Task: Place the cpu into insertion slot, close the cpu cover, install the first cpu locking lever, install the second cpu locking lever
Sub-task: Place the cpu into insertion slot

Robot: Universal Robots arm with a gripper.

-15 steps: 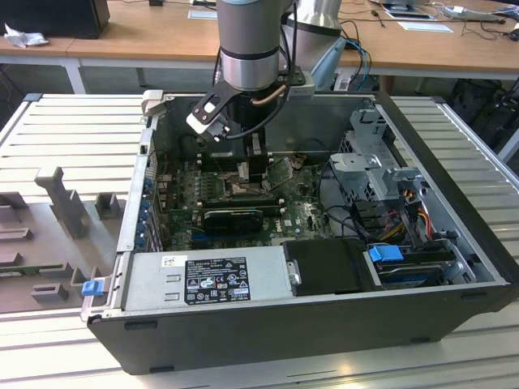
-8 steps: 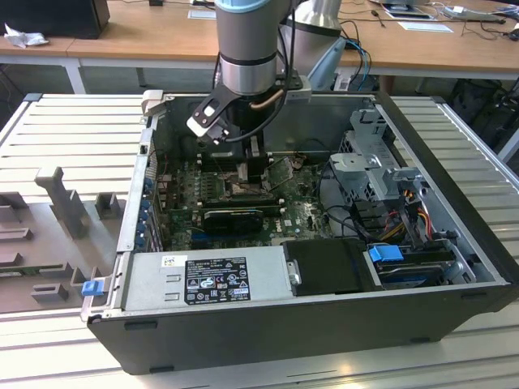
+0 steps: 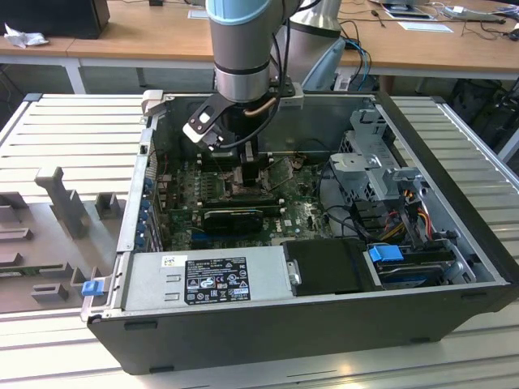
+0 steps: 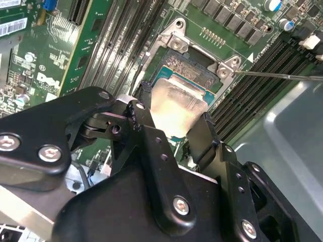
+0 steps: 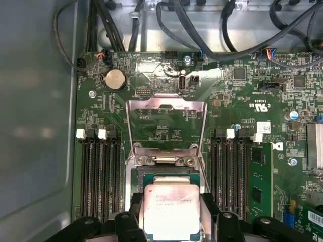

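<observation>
Currently, item 1: the cpu (image 5: 169, 212), clamped at 2 opposite edges between the fingers (image 4: 206, 136) of the gripper (image 5: 171, 204), which is closed onto it. It is held metal top up directly over the insertion slot (image 4: 187, 66), edges squared to it; seating cannot be told. Beyond the slot, away from the fingers, the cpu cover (image 5: 166, 104) is seen swung open.

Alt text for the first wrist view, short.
The gripper holds the cpu by two opposite edges over the insertion slot. The cpu cover is swung open beyond it, with black memory slots on both sides.
</observation>
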